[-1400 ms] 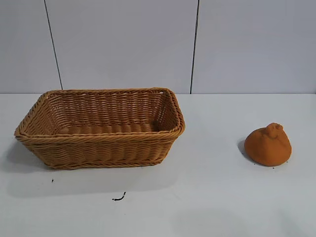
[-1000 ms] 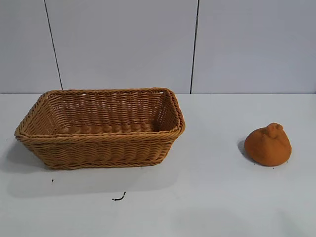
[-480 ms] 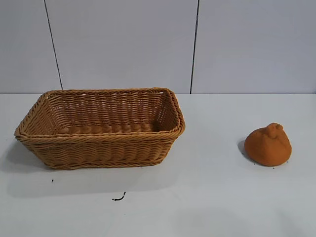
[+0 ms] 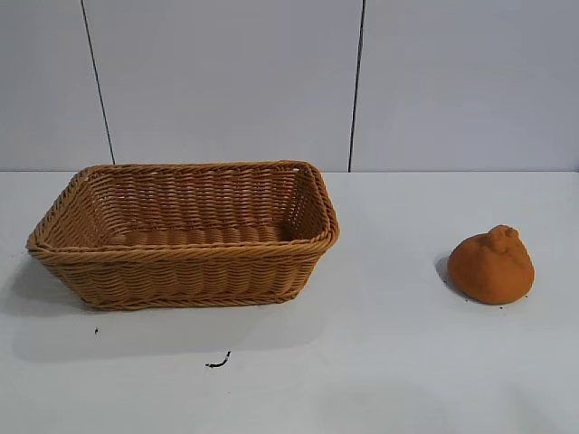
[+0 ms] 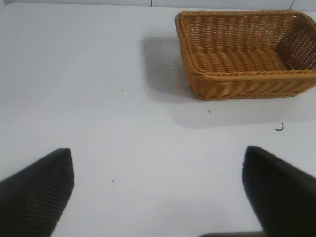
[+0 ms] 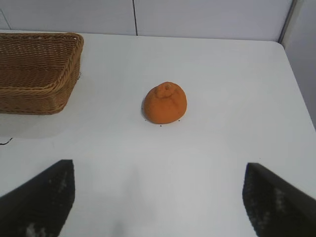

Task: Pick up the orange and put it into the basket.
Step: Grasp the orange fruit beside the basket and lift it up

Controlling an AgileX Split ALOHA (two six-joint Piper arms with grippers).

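The orange is a dull orange-brown dome with a small knob on top, resting on the white table at the right. The tan wicker basket stands empty at the left. Neither arm shows in the exterior view. In the right wrist view, my right gripper is open and empty, well short of the orange, with the basket off to one side. In the left wrist view, my left gripper is open over bare table, far from the basket.
A small dark mark lies on the table in front of the basket. The table's right edge runs well to the right of the orange. A pale panelled wall backs the table.
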